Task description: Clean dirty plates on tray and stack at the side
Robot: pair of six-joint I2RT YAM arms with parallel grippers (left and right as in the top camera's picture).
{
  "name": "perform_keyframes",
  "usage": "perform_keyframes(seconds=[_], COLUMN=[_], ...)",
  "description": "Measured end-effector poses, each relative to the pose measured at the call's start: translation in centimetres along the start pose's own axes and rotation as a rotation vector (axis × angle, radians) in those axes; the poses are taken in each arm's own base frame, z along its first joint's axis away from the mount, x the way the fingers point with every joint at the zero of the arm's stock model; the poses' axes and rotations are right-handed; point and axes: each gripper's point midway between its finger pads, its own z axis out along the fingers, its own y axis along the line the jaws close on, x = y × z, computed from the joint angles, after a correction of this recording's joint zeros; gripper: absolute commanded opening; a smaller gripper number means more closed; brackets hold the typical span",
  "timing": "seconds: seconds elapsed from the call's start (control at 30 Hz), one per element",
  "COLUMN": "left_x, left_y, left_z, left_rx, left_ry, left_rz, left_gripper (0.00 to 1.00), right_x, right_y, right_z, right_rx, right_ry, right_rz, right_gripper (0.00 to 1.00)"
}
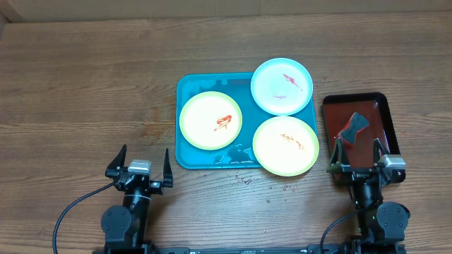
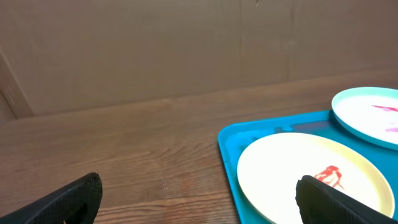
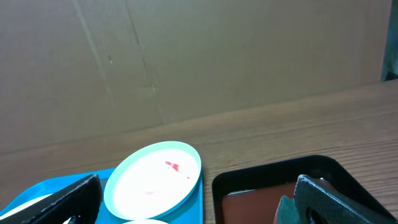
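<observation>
The teal tray (image 1: 191, 86) lies mid-table with three smeared plates. A yellow-green plate (image 1: 210, 120) sits at its left. A light-blue plate (image 1: 282, 85) overhangs its back right corner. A second yellow-green plate (image 1: 285, 145) overhangs its front right corner. My left gripper (image 1: 139, 169) is open and empty near the table's front, left of the tray. My right gripper (image 1: 357, 156) is open and empty over the front of a dark tray. The left wrist view shows the left plate (image 2: 311, 177), the tray's rim (image 2: 227, 140) and my open jaws (image 2: 202, 205). The right wrist view shows the blue plate (image 3: 152, 180) between my open jaws (image 3: 196, 205).
A smaller dark red-brown tray (image 1: 374, 113) lies right of the teal tray and holds a dark sponge; both show in the right wrist view (image 3: 261, 180), the sponge (image 3: 285, 208) low by the right finger. Small droplets (image 1: 244, 180) dot the wood in front of the teal tray.
</observation>
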Motion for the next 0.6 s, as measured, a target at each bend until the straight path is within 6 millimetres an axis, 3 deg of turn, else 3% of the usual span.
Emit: perform_keyframes(seconds=[0.13, 0.3, 0.47, 0.6], left_x=[-1.4, -4.9, -7.9, -9.5], left_y=[-0.3, -0.7, -1.3, -1.6], left_z=[-0.5, -0.6, 0.8, 2.4], left_rx=[0.025, 0.072, 0.143, 0.191], left_ry=[0.021, 0.040, 0.104, 0.212], left_rz=[-0.003, -0.006, -0.019, -0.043], left_gripper=[1.00, 1.00, 1.00, 1.00], right_x=[-0.9, -5.4, -9.2, -9.9], right_y=[0.2, 1.2, 2.1, 2.2], right_z=[-0.1, -0.5, 0.2, 1.7], right_rx=[-0.002, -0.014, -0.007, 0.023], right_ry=[-0.014, -0.072, -0.043, 0.097], right_rz=[-0.001, -0.006, -0.022, -0.022], right_gripper=[1.00, 1.00, 1.00, 1.00])
